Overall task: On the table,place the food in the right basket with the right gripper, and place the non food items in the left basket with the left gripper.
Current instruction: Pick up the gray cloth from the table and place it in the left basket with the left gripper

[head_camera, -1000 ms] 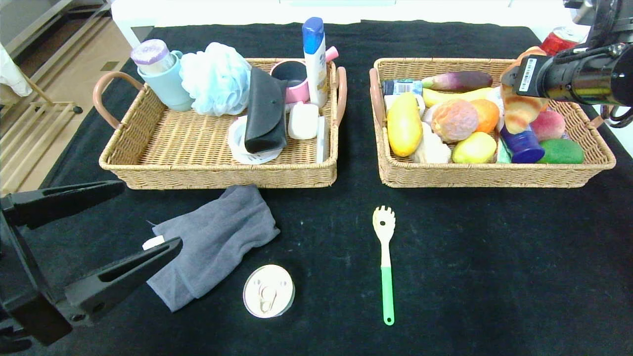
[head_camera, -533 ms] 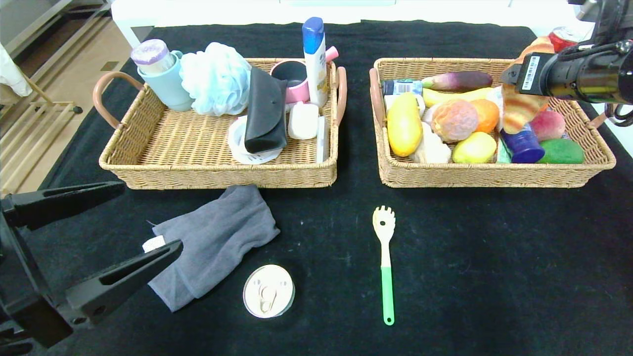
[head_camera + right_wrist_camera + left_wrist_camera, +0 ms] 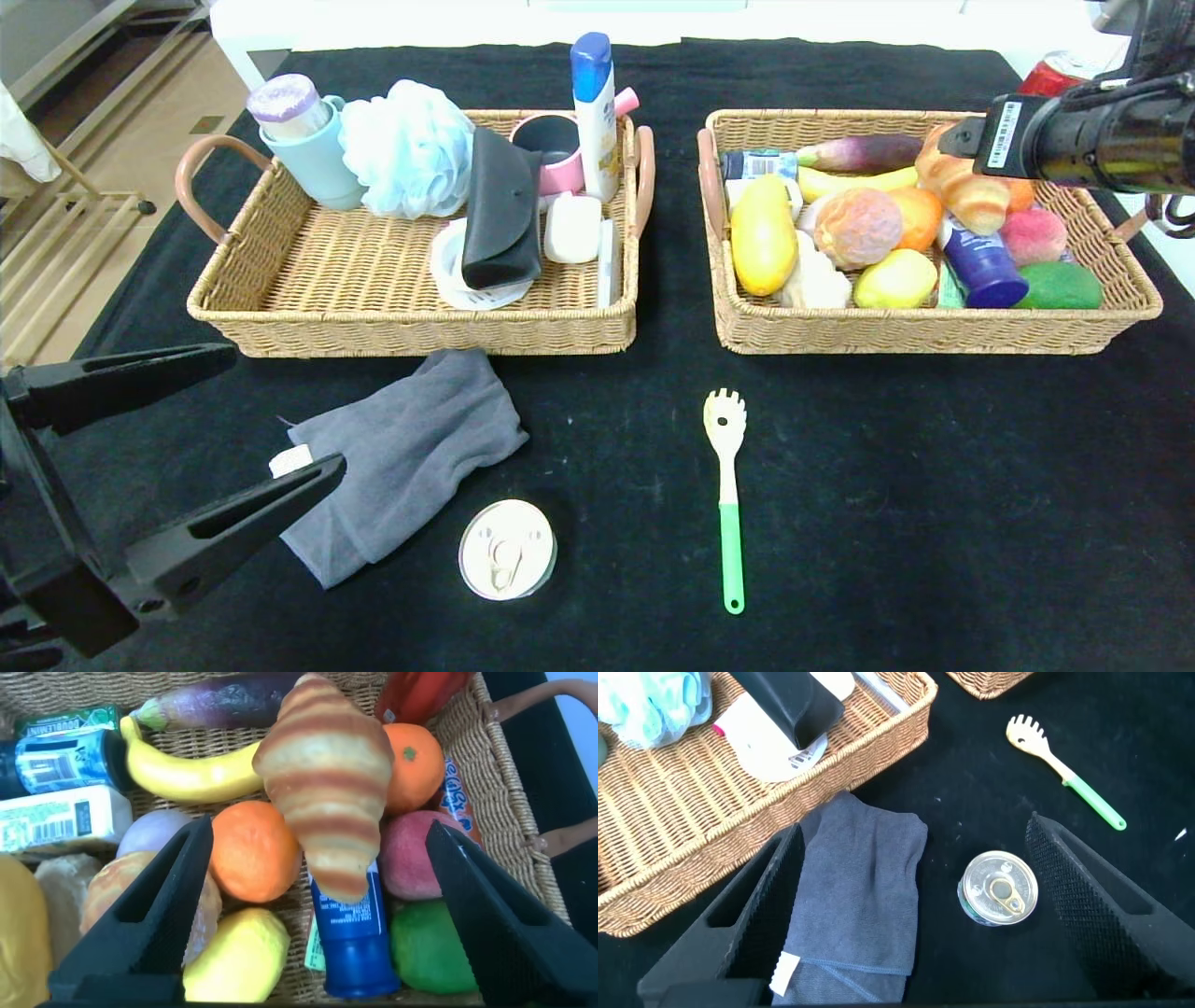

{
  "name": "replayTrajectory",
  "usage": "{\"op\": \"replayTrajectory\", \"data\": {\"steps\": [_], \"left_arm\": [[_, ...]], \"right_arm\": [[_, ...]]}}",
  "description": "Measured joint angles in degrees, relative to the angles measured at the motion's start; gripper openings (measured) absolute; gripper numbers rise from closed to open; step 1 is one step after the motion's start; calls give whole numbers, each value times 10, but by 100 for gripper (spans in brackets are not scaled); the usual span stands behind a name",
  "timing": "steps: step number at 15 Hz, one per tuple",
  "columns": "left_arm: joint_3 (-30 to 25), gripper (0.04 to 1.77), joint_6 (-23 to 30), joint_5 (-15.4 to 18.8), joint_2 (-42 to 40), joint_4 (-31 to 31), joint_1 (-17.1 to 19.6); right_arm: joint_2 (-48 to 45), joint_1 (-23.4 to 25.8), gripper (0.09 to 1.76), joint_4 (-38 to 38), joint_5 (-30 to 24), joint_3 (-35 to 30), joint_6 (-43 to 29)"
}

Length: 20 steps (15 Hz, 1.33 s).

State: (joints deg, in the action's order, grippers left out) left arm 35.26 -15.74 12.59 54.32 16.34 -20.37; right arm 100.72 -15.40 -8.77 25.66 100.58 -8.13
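A croissant [image 3: 963,189] lies free in the right basket [image 3: 934,333], on top of an orange, a peach and a blue tube [image 3: 980,266]. My right gripper [image 3: 320,831] is open above it, and the croissant [image 3: 327,784] shows between the spread fingers without touching them. In the head view the gripper is mostly hidden behind its own wrist [image 3: 1055,145]. My left gripper [image 3: 285,406] is open and empty at the table's front left, over the grey cloth [image 3: 401,462]. In the left wrist view its fingers [image 3: 747,905] straddle the cloth [image 3: 850,887] and a tin can [image 3: 999,888].
The tin can [image 3: 507,549] and a pasta spoon with a green handle [image 3: 725,485] lie on the black table. The left basket [image 3: 373,329] holds a cup, a sponge ball, a black case, a bottle and soap. A red can [image 3: 1050,75] stands at the back right.
The croissant hung upright at my right gripper before; now it has dropped and lies in the right basket. The left arm has not moved.
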Motion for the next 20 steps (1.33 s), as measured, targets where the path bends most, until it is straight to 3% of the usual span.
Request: {"op": "replayTrajectory", "data": {"steps": [3, 7, 10, 12, 16, 18, 20], "left_arm": [[0, 172, 0, 0, 0, 0, 0], [0, 172, -2, -1, 0, -1, 0], [0, 172, -3, -2, 2, -2, 0], [0, 172, -2, -1, 5, -2, 0], [5, 172, 4, 2, 7, -2, -9], [5, 172, 4, -2, 8, -2, -10], [4, 172, 4, -4, 9, -3, -10]], "right_arm": [[-36, -30, 168, -30, -3, -26, -1], [-116, -110, 169, -40, -104, -121, 0], [-167, -177, 170, -36, -142, -209, 3], [-191, -205, 170, 9, -191, -271, 27], [-213, -222, 170, 201, -299, -417, 100], [-222, -223, 170, 236, -350, -467, 116], [-231, -225, 170, 256, -362, -498, 125]]}}
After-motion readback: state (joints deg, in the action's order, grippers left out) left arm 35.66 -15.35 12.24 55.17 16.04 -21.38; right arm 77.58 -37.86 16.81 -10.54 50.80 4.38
